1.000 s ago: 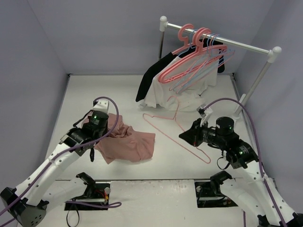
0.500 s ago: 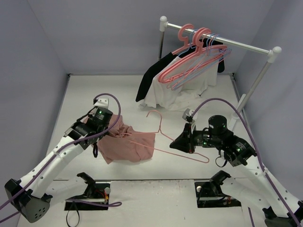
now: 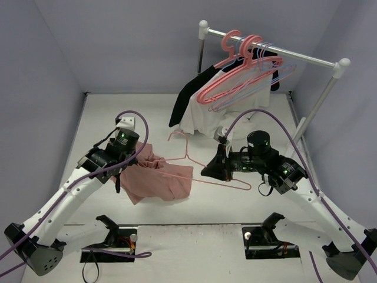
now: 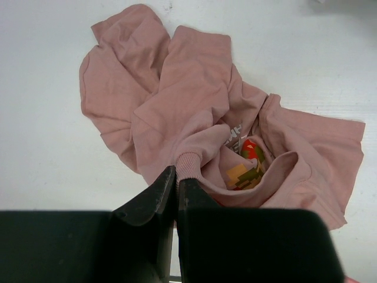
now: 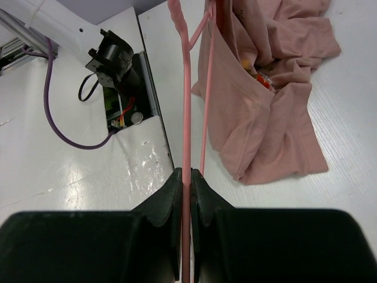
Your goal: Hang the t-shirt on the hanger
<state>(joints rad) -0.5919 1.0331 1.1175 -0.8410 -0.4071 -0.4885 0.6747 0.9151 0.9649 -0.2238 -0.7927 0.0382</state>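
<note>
Overhead looks down; close wrist views apparently share the t-shirt (image 4: 177, 106).

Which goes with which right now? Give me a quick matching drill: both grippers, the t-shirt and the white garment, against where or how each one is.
Things:
1. left gripper
2. right gripper
3. t-shirt
4. white garment

Places or states:
A. hanging from the rail at the back
B. shut on the hanger
C. crumpled on the table
D. shut on a ribbed edge of the t-shirt

Pairs: 1-D, 2-B, 3-C, 4-A.
</note>
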